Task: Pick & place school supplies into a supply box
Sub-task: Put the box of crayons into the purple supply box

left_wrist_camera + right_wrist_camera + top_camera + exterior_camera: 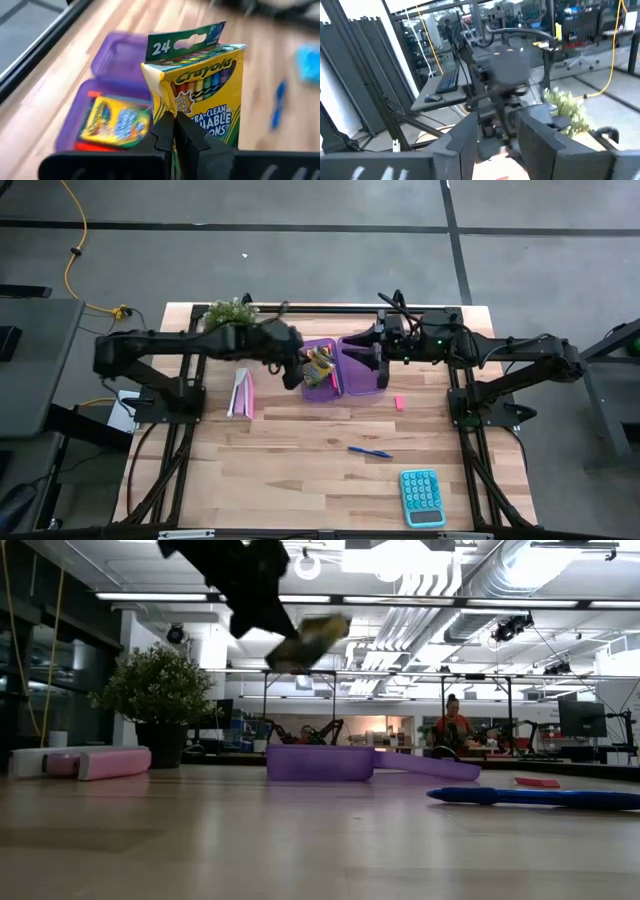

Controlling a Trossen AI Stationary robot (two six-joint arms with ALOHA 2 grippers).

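A crayon box (pixel 207 90) is held clamped in the left gripper (pixel 175 132), above the supply box (pixel 345 367), where 1 crayon box (pixel 116 120) already lies. A tilted release could be caught on the rim. The right gripper (pixel 497 132) is seen parted and empty; its exact position is hard to make out.

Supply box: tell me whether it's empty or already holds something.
Not empty. In the left wrist view one crayon box lies inside the purple supply box; the left pincer holds a second crayon box above it.
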